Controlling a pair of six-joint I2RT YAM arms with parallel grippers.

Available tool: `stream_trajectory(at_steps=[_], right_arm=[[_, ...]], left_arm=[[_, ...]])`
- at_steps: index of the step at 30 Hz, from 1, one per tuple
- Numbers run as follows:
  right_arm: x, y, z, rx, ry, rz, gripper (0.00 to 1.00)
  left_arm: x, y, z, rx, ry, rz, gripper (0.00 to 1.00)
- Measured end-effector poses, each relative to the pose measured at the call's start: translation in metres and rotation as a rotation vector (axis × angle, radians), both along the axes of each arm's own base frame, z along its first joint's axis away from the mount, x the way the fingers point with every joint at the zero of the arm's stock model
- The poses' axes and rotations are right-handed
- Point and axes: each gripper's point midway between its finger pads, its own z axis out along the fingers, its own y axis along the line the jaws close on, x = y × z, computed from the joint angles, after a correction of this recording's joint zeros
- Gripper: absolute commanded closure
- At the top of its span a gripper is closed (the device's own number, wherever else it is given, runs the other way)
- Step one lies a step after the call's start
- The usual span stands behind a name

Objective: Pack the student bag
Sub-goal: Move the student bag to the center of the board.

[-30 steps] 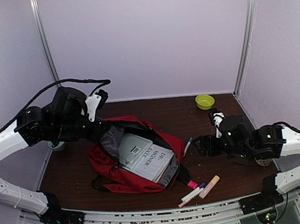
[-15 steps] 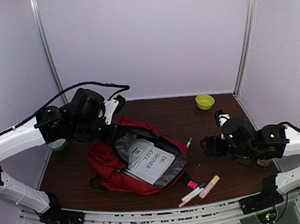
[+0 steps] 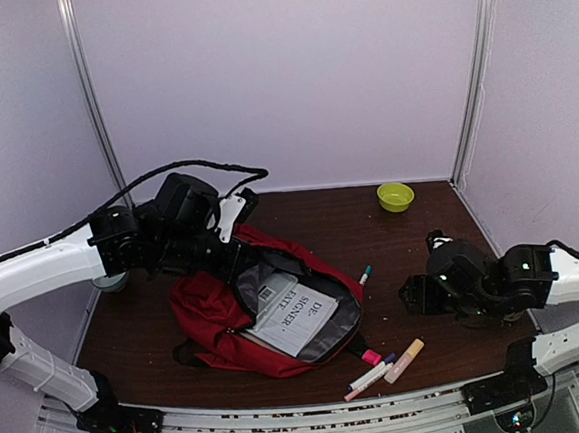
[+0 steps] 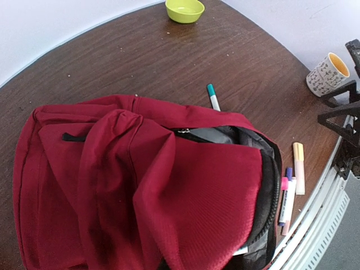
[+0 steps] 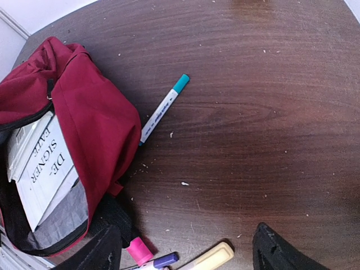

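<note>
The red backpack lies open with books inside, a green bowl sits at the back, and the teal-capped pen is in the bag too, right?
Not quite: the right wrist view shows the teal-capped pen lying on the table beside the student bag, not in it. The bag is open with books inside, and the green bowl sits at the back.

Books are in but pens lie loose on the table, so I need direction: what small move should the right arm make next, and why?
Probably lower the right gripper onto the yellow marker. In the right wrist view it sits right under the open gripper, and the student bag gapes open close beside it.
</note>
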Motion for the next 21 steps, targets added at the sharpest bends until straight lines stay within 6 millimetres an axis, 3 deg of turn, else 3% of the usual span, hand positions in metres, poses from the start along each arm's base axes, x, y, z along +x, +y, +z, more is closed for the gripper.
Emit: stream_trajectory(at_steps=[7,8,12,14,18,21], right_arm=[[0.018,0.033,0.020,0.018,-0.137,0.191,0.18],[0.024,0.038,0.024,0.033,-0.148,0.203,0.19],[0.044,0.060,0.034,0.051,-0.151,0.256,0.21],[0.050,0.073,0.035,0.063,-0.139,0.290,0.21],[0.049,0.093,0.032,0.090,-0.111,0.356,0.22],[0.046,0.099,0.032,0.112,-0.100,0.384,0.22]], left_arm=[[-0.014,-0.012,0.000,-0.049,0.048,-0.080,0.97],[-0.017,-0.015,-0.001,-0.054,0.057,-0.095,0.88],[-0.038,-0.029,-0.007,-0.054,0.086,-0.176,0.33],[-0.057,-0.038,-0.009,-0.039,0.082,-0.232,0.19],[-0.087,-0.035,-0.009,-0.003,0.086,-0.275,0.15],[-0.090,-0.005,-0.012,0.037,0.102,-0.203,0.19]])
